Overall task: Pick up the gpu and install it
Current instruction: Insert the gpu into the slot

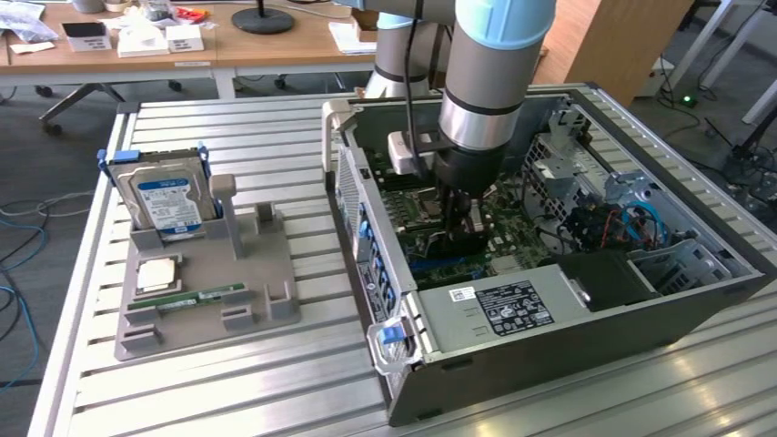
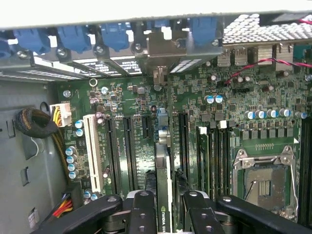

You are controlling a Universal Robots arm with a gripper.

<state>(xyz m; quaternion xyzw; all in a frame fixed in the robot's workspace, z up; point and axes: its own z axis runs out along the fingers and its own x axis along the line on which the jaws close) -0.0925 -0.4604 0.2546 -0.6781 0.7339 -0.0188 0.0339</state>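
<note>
So the surface [image 1: 218, 382] is a silvery slatted aluminium bench. Sitting on it: a grey plastic parts holder [image 1: 200, 291] toward the exterior view's left edge, and a big open dark-grey metal computer case [image 1: 583, 337] lying on its side toward the right edge.

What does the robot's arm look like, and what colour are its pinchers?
The arm is a thick silver tube with a light blue band and a black ring near its end. A small white box with a black cable sits at the wrist. The gripper is black, with round bolts on its fingers.
</note>
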